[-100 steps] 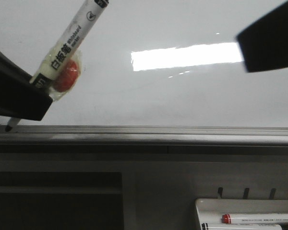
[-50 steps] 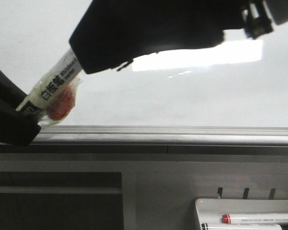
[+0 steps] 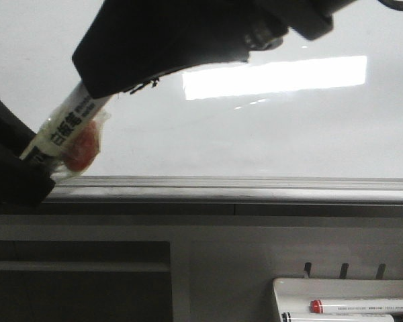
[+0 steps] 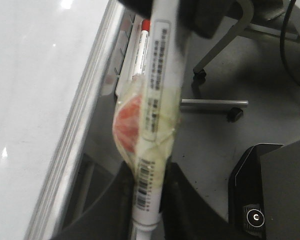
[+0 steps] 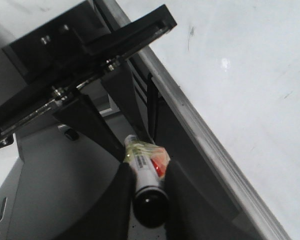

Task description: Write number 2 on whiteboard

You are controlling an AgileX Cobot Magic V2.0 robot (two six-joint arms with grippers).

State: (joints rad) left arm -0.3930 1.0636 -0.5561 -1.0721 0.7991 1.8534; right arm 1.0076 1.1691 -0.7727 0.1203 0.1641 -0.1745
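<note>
Front view, both hands seemingly gripping marker (image 3: 67,127)

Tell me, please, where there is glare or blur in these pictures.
Front view: a bright rectangular glare on the whiteboard; the right gripper is a dark silhouette. Left wrist view: the marker looks soft, out of focus. Right wrist view: mostly sharp.

left hand (image 4: 147,200): matte black fingers | right hand (image 5: 147,182): black fingers, black bracket, small screws
</note>
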